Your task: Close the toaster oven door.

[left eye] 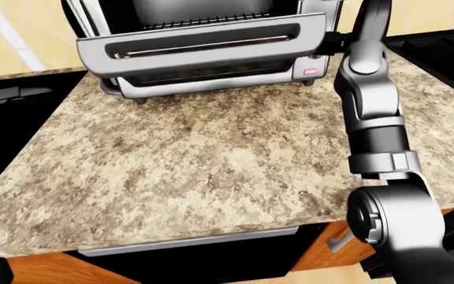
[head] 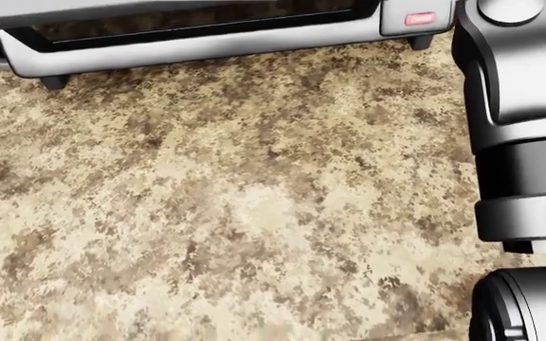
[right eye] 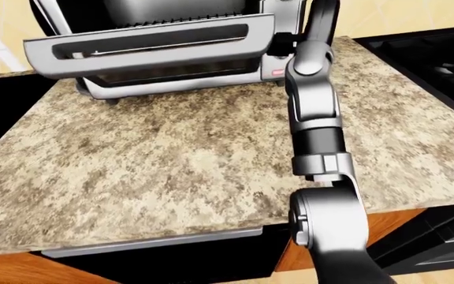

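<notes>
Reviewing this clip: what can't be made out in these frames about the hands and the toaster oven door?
- Right hand: its fingers sit behind the toaster oven door edge and the right arm in both eye views, so contact or grasp is unclear.
- Left hand: in no view.
- Toaster oven top: cut off by the upper edge.
- Head view: shows only the oven's lower strip, granite counter and the right arm.

Silver toaster oven (right eye: 172, 53) at top of view, standing on speckled tan-brown granite bench (right eye: 172, 160). Its silver door with long slotted handle (right eye: 144, 44) partly open, tilted outward, wire rack edge visible above it. Grey-and-black right arm (right eye: 318, 118) rises from bottom right to door's right end; hand hidden behind arm. Small red button (right eye: 275, 72) beside arm. Black stovetop (right eye: 432, 53) at right.
</notes>
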